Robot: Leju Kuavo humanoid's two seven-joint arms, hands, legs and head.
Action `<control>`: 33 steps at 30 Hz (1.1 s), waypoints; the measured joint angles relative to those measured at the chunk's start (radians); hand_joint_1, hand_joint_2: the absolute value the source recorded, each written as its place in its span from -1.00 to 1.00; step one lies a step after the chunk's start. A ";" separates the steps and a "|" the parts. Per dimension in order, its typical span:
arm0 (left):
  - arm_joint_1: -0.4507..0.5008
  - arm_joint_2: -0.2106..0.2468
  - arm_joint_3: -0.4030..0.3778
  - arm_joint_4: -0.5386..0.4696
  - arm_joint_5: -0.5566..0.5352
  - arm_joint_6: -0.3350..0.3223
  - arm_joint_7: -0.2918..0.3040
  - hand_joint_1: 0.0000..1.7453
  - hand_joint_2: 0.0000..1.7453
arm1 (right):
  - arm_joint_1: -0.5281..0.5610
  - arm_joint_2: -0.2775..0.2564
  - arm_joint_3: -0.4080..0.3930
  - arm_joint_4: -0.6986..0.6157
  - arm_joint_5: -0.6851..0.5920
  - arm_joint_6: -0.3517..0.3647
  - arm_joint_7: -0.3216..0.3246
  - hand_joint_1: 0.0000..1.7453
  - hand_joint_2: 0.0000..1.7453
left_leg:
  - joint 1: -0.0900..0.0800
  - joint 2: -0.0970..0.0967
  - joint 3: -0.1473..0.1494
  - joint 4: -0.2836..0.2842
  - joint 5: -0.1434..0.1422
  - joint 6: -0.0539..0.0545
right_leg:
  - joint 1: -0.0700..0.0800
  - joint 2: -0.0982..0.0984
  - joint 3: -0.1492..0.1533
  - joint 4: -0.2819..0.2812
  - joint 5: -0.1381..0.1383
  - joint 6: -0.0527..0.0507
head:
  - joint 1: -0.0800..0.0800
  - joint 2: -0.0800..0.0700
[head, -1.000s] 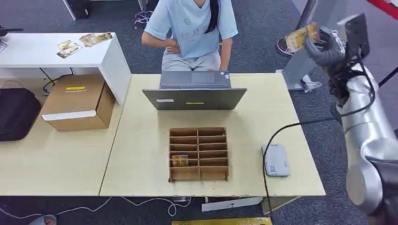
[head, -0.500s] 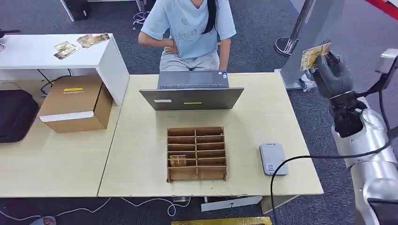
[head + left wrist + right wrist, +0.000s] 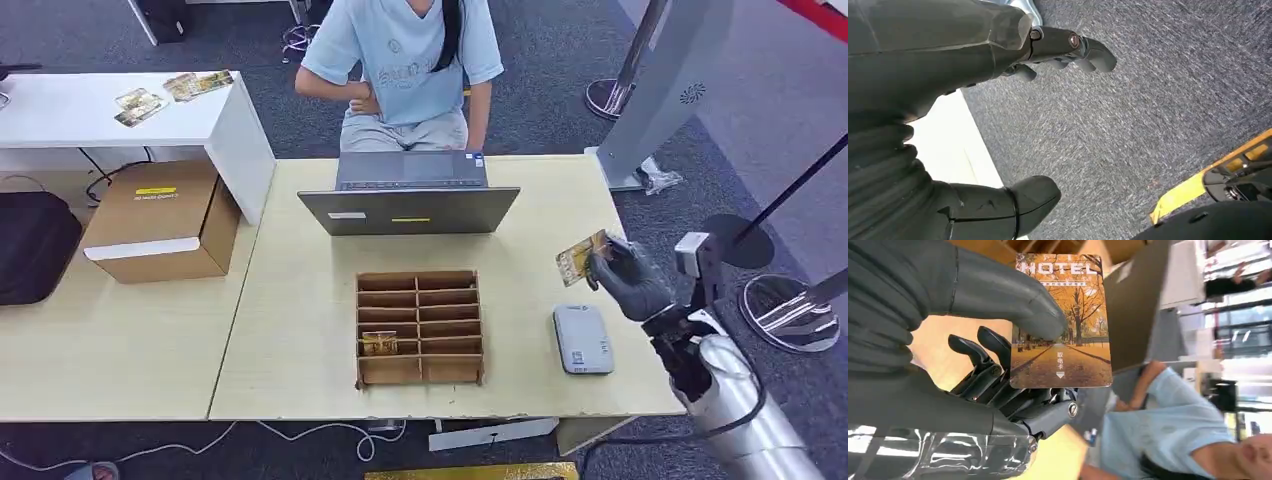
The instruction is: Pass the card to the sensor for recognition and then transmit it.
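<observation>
Head view: the right hand [image 3: 628,280] hangs over the right part of the table [image 3: 300,350], pinching the card [image 3: 582,257] by its right end so the card stands tilted in the air, above and just behind the grey sensor [image 3: 582,339]. Card and sensor are apart. The wooden slot rack [image 3: 421,327] sits mid-table with one card already in a lower left slot; a laptop [image 3: 410,200] and a seated person [image 3: 405,60] lie beyond.

Left wrist view: the left hand [image 3: 1013,130] hangs over grey carpet, fingers [image 3: 1083,50] and thumb apart, holding nothing.

Right wrist view: the thumb [image 3: 998,295] lies across the card's [image 3: 1060,325] printed face, darker fingers [image 3: 978,355] behind it; the grip covers roughly the near edge and leaves most of the card free.

Judgement on the step: the card needs lowering and flattening, face parallel to the sensor's top, centred over it and close or touching, then held steady briefly for a read. The pinch is narrow, so a slow wrist turn seems wise to avoid slipping. The sensor should not be nudged toward the table edge.
</observation>
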 joint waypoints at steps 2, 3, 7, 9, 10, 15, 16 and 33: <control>0.000 0.000 0.002 0.000 -0.002 0.000 0.000 -1.00 1.00 | 0.001 0.000 0.013 0.009 0.030 -0.020 -0.004 1.00 1.00 | 0.000 0.001 0.000 0.000 0.000 0.000 | 0.000 0.001 0.000 0.000 0.000 0.000 | 0.000 0.000; 0.000 0.000 0.004 0.000 -0.002 0.000 0.000 -1.00 1.00 | 0.001 0.000 0.018 0.014 0.055 -0.041 -0.006 1.00 1.00 | 0.000 0.001 0.000 0.000 0.000 0.000 | 0.000 0.001 0.000 0.000 0.000 0.000 | 0.000 0.000; 0.000 -0.001 0.010 0.000 -0.002 0.000 0.001 -1.00 1.00 | -0.010 0.000 0.045 0.026 0.145 -0.105 -0.001 1.00 1.00 | 0.000 0.001 0.000 0.000 0.000 0.000 | 0.000 0.000 0.000 0.000 0.000 0.000 | 0.000 0.000; 0.000 -0.001 0.016 0.000 -0.002 0.001 0.002 -1.00 1.00 | -0.027 0.000 0.061 0.034 0.196 -0.152 0.002 1.00 1.00 | 0.000 0.001 0.000 0.000 0.000 0.000 | 0.000 0.001 0.000 0.000 0.000 0.000 | 0.000 0.000; 0.000 -0.001 0.018 0.000 -0.002 0.002 0.002 -1.00 1.00 | -0.035 -0.001 0.067 0.037 0.216 -0.175 0.003 1.00 1.00 | 0.000 0.001 0.000 0.000 0.000 0.000 | 0.000 0.001 0.000 0.000 0.000 0.000 | 0.000 0.000; 0.000 -0.001 0.023 0.000 -0.003 0.002 0.002 -1.00 1.00 | -0.071 0.000 0.089 0.054 0.274 -0.240 0.004 1.00 1.00 | 0.000 0.001 0.000 0.000 0.000 0.000 | 0.000 0.000 0.000 0.000 0.000 0.000 | 0.000 0.000; 0.000 -0.002 0.023 0.000 -0.004 0.002 0.002 -1.00 1.00 | -0.078 -0.001 0.092 0.057 0.286 -0.263 0.004 1.00 1.00 | 0.000 0.001 0.000 0.000 0.000 0.000 | 0.000 0.000 0.000 0.000 0.000 0.000 | 0.000 0.000; 0.003 -0.008 0.044 0.000 -0.018 0.003 0.017 -1.00 1.00 | -0.026 -0.017 -0.004 0.020 0.404 -0.485 0.041 1.00 1.00 | 0.000 0.000 0.000 0.000 0.000 0.000 | 0.000 0.000 0.000 0.000 0.000 0.000 | 0.000 0.000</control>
